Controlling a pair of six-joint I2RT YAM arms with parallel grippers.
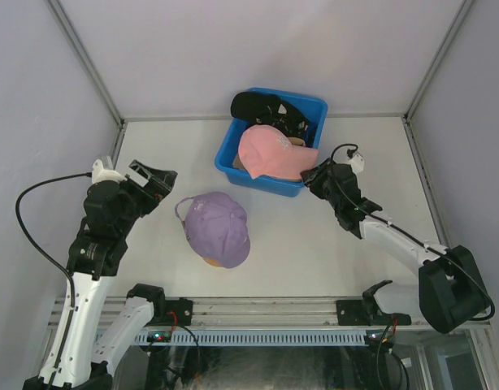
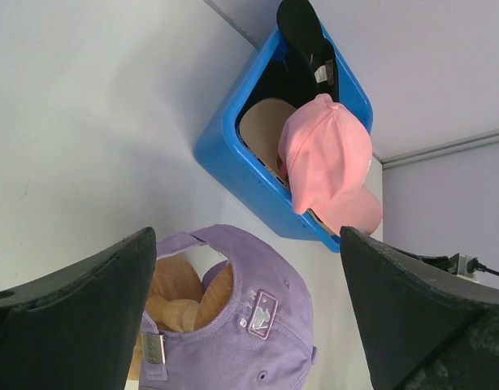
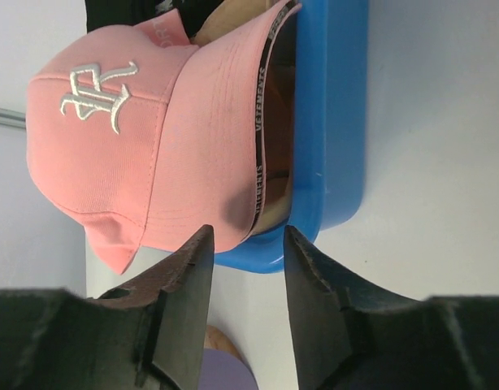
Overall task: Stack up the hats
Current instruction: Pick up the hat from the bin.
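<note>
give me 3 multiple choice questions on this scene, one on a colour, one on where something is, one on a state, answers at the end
1. What colour is the bin holding the pink cap?
A. red
B. blue
C. green

2. Where is the lavender cap?
A. inside the bin
B. on a wooden head form standing on the table
C. hanging on the bin's rim

3. How is the left gripper?
A. open wide and empty
B. shut on the pink cap
C. shut on nothing

Answers:
1. B, since the bin's walls are blue in every view.
2. B, since the left wrist view shows wood under the cap, apart from the bin.
3. A, since its fingers stand far apart with nothing held between them.
</note>
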